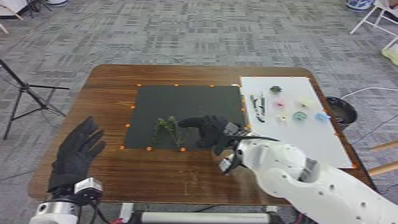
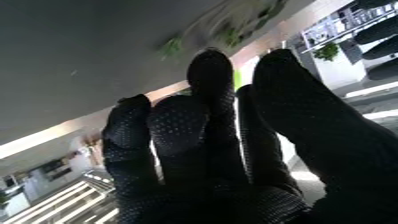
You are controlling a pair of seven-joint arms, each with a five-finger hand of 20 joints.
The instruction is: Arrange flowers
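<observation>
- Dark mat, ctr: work low over it.
- L hand, lower left: fingers straight; keep clear.
- R hand, ctr: thumb & fingers apart; pinch gently.
- Green stems, on mat beside R hand: lift w/o snagging.

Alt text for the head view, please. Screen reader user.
The robot's right hand is beside green stems on a dark mat. Small coloured flower heads sit on a white sheet to the right; the left hand is open at left.
</observation>
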